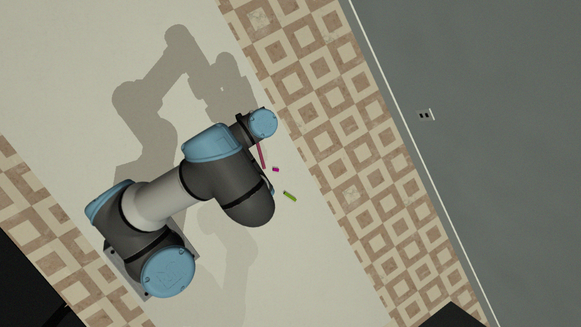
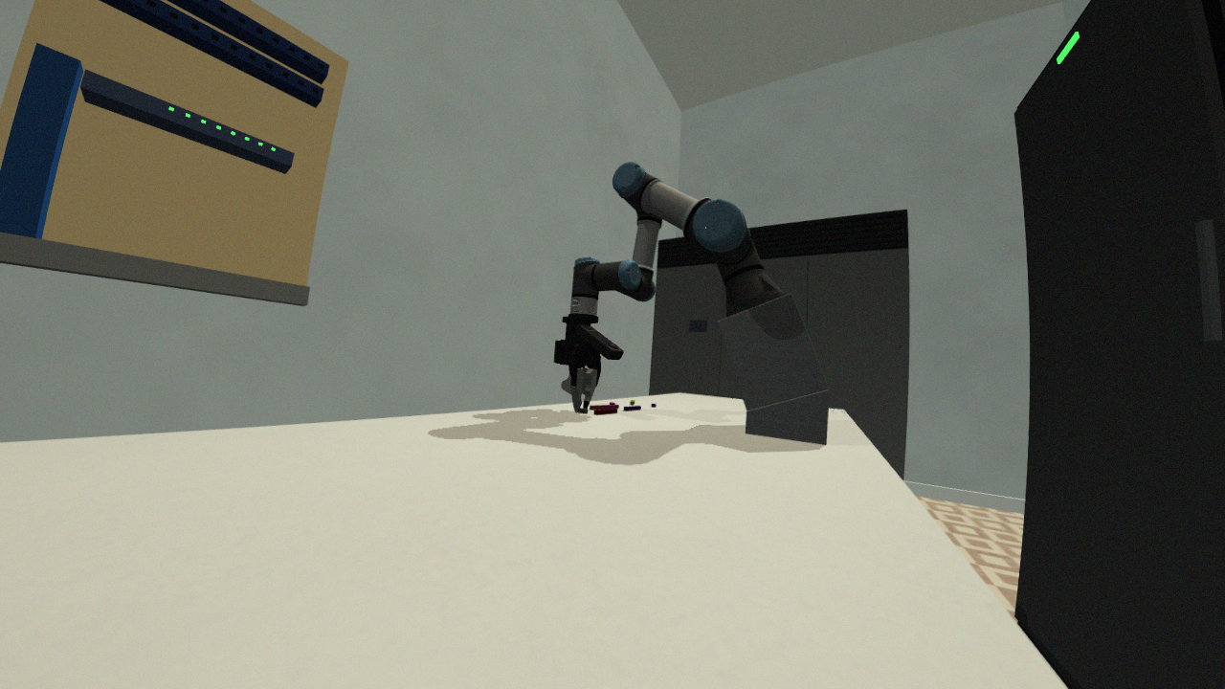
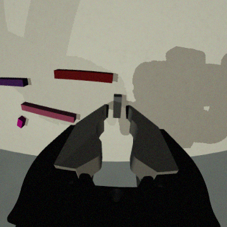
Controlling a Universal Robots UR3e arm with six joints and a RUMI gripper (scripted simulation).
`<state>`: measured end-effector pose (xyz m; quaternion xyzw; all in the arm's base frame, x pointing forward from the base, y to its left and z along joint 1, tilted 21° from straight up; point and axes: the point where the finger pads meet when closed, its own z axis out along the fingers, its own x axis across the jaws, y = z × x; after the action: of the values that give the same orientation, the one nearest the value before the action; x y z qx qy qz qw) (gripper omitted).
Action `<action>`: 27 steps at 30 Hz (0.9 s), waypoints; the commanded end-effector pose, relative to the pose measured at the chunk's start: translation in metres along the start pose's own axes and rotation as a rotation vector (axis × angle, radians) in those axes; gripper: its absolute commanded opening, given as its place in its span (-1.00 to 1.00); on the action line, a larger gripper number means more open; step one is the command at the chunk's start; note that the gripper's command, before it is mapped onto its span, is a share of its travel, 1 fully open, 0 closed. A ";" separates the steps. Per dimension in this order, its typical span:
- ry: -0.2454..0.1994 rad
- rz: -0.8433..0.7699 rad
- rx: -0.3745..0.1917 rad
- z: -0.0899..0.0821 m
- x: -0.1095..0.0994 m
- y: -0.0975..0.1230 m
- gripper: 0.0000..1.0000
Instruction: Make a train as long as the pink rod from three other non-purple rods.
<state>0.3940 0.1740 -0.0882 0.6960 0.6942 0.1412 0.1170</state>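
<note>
In the wrist view my gripper (image 3: 117, 106) is low over the table. Its fingers stand narrowly apart on either side of a short grey rod (image 3: 117, 105), with a thin gap on each side. The grey rod lies flat and points away from me. A red rod (image 3: 83, 75) lies beyond it to the left. A pink rod (image 3: 48, 111) lies at the left, with a small magenta rod (image 3: 21, 122) beside its end and a purple rod (image 3: 13, 82) at the left edge. From above, the pink rod (image 1: 261, 155), the magenta rod (image 1: 275, 168) and a lime rod (image 1: 289, 195) show beside the arm.
The arm's elbow and wrist hide the gripper and several rods in the overhead view. The table edge runs close to the right of the rods (image 1: 308, 162). In the side view the gripper (image 2: 582, 402) stands at the far end of the table near the robot base (image 2: 784, 402).
</note>
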 end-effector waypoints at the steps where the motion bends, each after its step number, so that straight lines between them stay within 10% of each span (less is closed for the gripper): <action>1: 0.000 0.000 -0.003 0.000 0.000 0.001 -0.72; 27: 0.000 0.000 -0.003 0.000 0.000 0.001 -1.00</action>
<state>0.3940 0.1740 -0.0882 0.6960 0.6942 0.1413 0.1170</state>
